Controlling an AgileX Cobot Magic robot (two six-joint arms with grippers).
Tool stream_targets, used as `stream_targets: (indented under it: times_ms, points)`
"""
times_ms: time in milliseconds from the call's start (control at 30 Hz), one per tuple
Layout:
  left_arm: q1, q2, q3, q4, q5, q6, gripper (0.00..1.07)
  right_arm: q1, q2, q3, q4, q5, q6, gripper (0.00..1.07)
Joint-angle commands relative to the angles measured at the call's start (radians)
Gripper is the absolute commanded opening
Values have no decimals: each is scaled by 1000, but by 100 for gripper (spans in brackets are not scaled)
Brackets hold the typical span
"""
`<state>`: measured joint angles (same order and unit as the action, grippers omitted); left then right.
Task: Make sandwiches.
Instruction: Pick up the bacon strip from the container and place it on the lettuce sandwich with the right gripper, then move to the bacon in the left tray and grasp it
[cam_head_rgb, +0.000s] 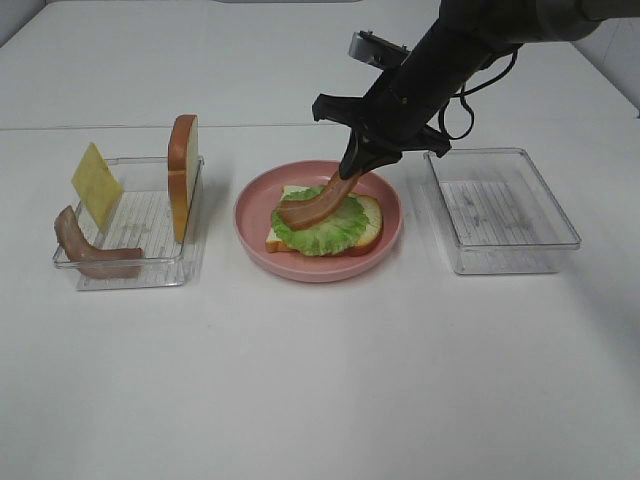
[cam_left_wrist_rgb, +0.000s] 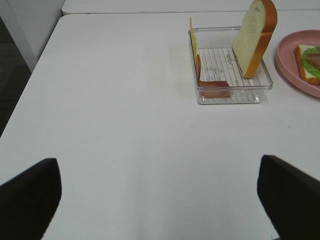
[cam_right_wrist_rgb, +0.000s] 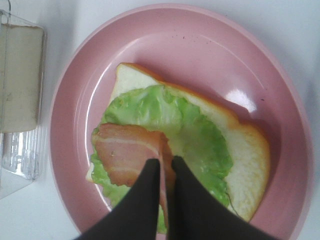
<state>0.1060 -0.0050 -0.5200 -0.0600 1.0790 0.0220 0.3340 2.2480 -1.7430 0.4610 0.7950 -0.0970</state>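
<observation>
Now my right claw (cam_head_rgb: 350, 172) (cam_right_wrist_rgb: 162, 167) is pinched shut on one end of a bacon strip (cam_head_rgb: 312, 208) (cam_right_wrist_rgb: 125, 150). This is near the middle of the high view, a little above center. The strip hangs down from the claw, and its free end lies on the lettuce (cam_head_rgb: 330, 230) (cam_right_wrist_rgb: 187, 120). The lettuce sits on a bread slice (cam_head_rgb: 372, 213) (cam_right_wrist_rgb: 247, 145) in the pink plate (cam_head_rgb: 252, 215) (cam_right_wrist_rgb: 165, 35).

My left claw (cam_left_wrist_rgb: 160, 200) is spread wide above the worktop (cam_left_wrist_rgb: 125, 125). I cannot see it in the high view.

At the left of the high view is the left tray (cam_head_rgb: 190, 255) (cam_left_wrist_rgb: 230, 97). In it a second bread slice (cam_head_rgb: 183, 175) (cam_left_wrist_rgb: 255, 37) stands on edge by the wall nearest the plate. The cheese (cam_head_rgb: 96, 183) (cam_left_wrist_rgb: 192, 35) leans at the far left side. The other bacon strip (cam_head_rgb: 95, 255) (cam_left_wrist_rgb: 215, 89) curls along the front left. At the right of the view sits the right tray (cam_head_rgb: 510, 210), just beside the plate.
</observation>
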Motion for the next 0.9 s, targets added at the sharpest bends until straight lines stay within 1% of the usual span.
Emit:
stream_targets:
  times_ms: [33, 67, 100, 133, 167, 200, 233, 267, 300, 333, 400, 433, 500, 533, 667, 700, 733, 767, 800, 833, 867, 900]
  points:
    - [-2, -20, 2, -1, -2, 0, 102, 1, -4, -5, -14, -3, 1, 47]
    - [-2, -20, 2, -1, -2, 0, 102, 1, -4, -5, -14, -3, 1, 47]
    - [-2, -20, 2, -1, -2, 0, 102, 1, -6, -5, -24, -4, 0, 72]
    - [-2, -20, 2, -1, -2, 0, 102, 1, -6, -5, -24, -4, 0, 72]
    - [-2, -20, 2, -1, -2, 0, 102, 1, -9, -5, -48, 3, -1, 92]
    - [-2, -20, 2, -1, -2, 0, 102, 1, -16, -5, -61, 6, -1, 99]
    - [-2, -20, 2, -1, -2, 0, 102, 1, -16, -5, -61, 6, -1, 99]
    - [-2, -20, 2, -1, -2, 0, 102, 1, -30, -5, -96, 14, -3, 99]
    - [-2, -20, 2, -1, -2, 0, 102, 1, -30, -5, -96, 14, -3, 99]
    - [-2, -20, 2, -1, -2, 0, 102, 1, -50, -5, -133, 25, 2, 99]
    - [-2, -20, 2, -1, -2, 0, 102, 1, -65, -5, -150, 32, 6, 99]
    - [-2, -20, 2, -1, -2, 0, 102, 1, -98, -5, -183, 40, 17, 99]
    - [-2, -20, 2, -1, -2, 0, 102, 1, -112, -5, -197, 41, 25, 99]
    - [-2, -20, 2, -1, -2, 0, 102, 1, -148, -5, -228, 60, 32, 99]
    - [-2, -20, 2, -1, -2, 0, 102, 1, -199, -5, -270, 113, 35, 99]
    - [-2, -20, 2, -1, -2, 0, 102, 1, -232, -5, -308, 155, 55, 99]
    - [-2, -20, 2, -1, -2, 0, 102, 1, -232, -5, -308, 155, 55, 99]
    - [-2, -20, 2, -1, -2, 0, 102, -1, -256, -5, -375, 194, 105, 99]
    - [-2, -20, 2, -1, -2, 0, 102, -1, -265, -5, -409, 205, 142, 99]
    - [-2, -20, 2, -1, -2, 0, 102, -1, -265, -5, -409, 205, 142, 99]
    - [-2, -20, 2, -1, -2, 0, 102, -18, -281, -5, -493, 234, 204, 99]
    - [-2, -20, 2, -1, -2, 0, 102, -18, -281, -5, -493, 234, 204, 99]
